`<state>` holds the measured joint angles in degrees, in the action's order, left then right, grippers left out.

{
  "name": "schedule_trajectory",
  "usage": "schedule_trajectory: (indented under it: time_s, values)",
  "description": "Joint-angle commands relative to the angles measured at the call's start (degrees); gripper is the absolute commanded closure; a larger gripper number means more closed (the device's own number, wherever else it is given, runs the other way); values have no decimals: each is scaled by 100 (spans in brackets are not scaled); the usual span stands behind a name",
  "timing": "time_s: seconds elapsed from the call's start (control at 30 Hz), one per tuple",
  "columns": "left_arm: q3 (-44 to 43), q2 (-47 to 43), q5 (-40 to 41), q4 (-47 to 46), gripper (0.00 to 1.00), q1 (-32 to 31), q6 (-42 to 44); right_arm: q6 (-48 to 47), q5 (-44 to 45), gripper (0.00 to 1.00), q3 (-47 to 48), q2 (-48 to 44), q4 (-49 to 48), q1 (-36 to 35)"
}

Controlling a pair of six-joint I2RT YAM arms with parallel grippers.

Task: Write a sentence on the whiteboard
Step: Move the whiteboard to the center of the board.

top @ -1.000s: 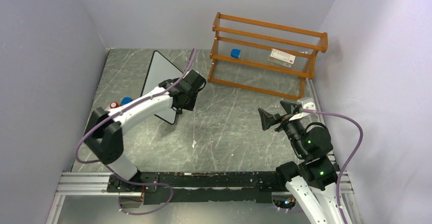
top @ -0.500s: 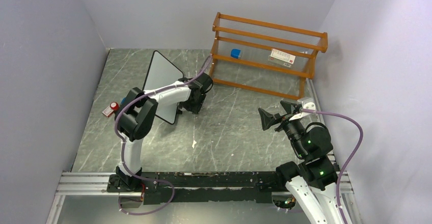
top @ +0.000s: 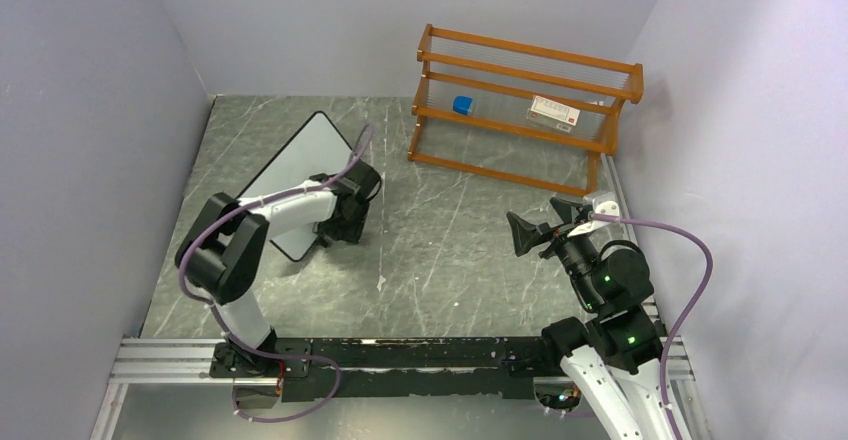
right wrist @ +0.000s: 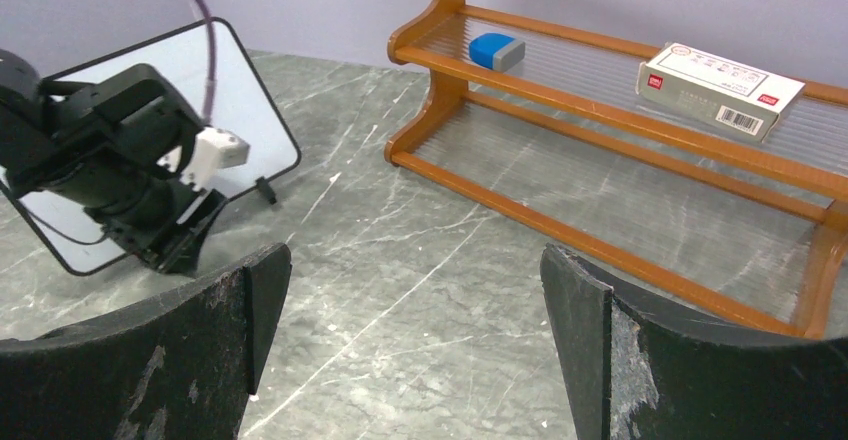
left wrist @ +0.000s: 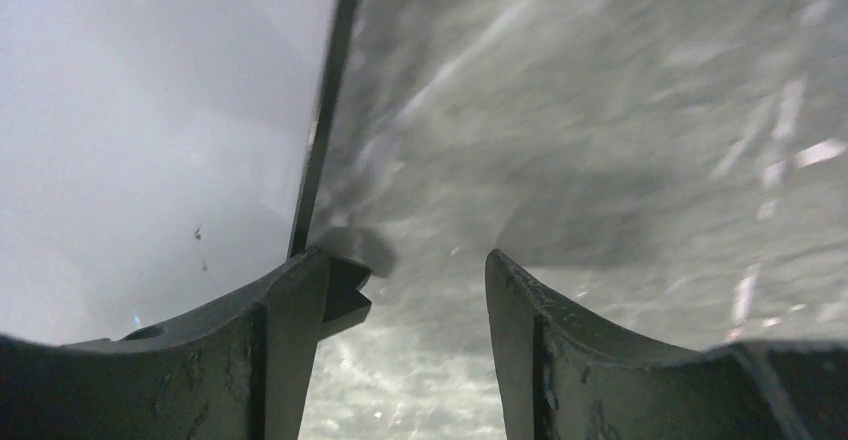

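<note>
The whiteboard (top: 295, 165) is resting on the surface (top: 440, 250) at the back left. The left end effector (top: 330, 232) is hanging low at its near right edge, fingers partly apart with the board's black foot showing between them. The right end effector (top: 540, 222) is hovering wide open, well apart, holding nothing.

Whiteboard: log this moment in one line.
whiteboard: no writing visible | left fingers: open, at its edge | right fingers: open, empty
</note>
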<state>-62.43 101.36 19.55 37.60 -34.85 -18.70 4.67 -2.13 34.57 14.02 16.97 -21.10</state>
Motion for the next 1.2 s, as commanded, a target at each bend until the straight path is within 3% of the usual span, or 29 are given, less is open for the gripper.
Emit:
schedule_trajectory:
  time_s: [0.0,0.3,0.53,0.83,1.17]
  values:
    - [633,-627,61,22,36,371,-311,-45,-42,0,-47,-41,-110,-19]
    - [1208,-2229,-418,-406,41,338,-1438,-38,-27,0,-56,-121,-122,-17]
    - [1791,-2997,334,-386,47,563,-2593,-27,-33,0,-55,-200,-121,-18]
    - [2424,-3080,519,-972,40,980,-3317,-26,-94,0,-64,-266,-132,-17]
    - [2542,-2550,886,-1294,47,989,-3501,-27,-44,0,-80,-308,-141,-18]
